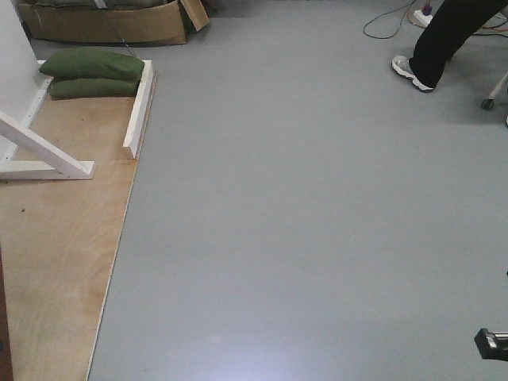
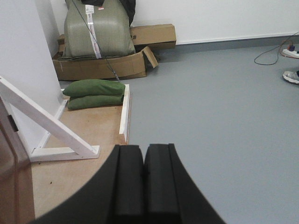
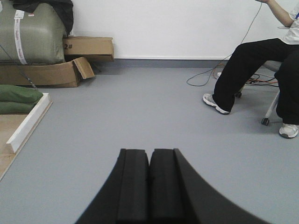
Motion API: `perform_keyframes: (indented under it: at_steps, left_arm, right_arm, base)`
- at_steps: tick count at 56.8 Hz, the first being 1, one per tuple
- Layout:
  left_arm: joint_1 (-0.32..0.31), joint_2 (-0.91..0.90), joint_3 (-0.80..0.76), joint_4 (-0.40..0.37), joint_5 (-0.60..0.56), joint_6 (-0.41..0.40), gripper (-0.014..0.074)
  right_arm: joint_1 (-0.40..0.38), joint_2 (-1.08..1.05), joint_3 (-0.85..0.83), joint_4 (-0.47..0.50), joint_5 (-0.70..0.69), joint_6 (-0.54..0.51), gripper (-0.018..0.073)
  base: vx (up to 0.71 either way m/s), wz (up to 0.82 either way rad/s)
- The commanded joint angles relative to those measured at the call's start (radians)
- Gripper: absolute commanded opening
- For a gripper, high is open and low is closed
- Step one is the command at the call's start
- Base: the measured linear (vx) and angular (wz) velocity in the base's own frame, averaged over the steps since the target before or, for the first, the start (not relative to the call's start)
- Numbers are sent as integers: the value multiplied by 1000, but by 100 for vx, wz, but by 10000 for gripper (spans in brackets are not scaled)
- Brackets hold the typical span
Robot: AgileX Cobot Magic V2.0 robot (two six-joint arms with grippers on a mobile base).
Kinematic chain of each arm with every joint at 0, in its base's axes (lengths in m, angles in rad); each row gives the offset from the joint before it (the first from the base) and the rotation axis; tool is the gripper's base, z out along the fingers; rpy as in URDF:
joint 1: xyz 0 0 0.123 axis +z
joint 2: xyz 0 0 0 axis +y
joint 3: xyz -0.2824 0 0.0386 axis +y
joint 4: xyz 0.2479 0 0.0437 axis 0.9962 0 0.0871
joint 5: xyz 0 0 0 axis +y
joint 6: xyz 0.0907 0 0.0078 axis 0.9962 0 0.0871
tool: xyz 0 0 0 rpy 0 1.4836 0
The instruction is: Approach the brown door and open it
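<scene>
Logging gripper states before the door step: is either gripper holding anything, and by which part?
Nothing is held. The left gripper and the right gripper are both shut, jaws pressed together with nothing between them.

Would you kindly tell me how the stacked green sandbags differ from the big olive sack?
The sandbags are dark green, flat and lie stacked on the plywood; the sack is paler olive, far bulkier, stands upright in the cardboard box and bears a white strap. Both are soft and greenish.

Low views past left gripper (image 2: 143,148) and right gripper (image 3: 149,152) share sandbags (image 2: 93,93).
</scene>
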Motion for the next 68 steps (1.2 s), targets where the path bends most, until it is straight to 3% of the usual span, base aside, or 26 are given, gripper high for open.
perform_keyframes:
  at_steps: [1, 54, 68]
  left_arm:
    - [-7, -14, -18, -7, -79, -6, -6]
    - [-7, -12, -18, -7, -79, -6, -6]
    - [-7, 92, -90, -7, -45, -6, -6]
  right_arm:
    - [2, -13, 6, -4, -75, -5, 0]
    - [2, -11, 6, -4, -75, -5, 0]
    - [2, -11, 6, -4, -75, -5, 0]
  base:
    - [26, -2]
    - [10, 1]
    - [0, 0]
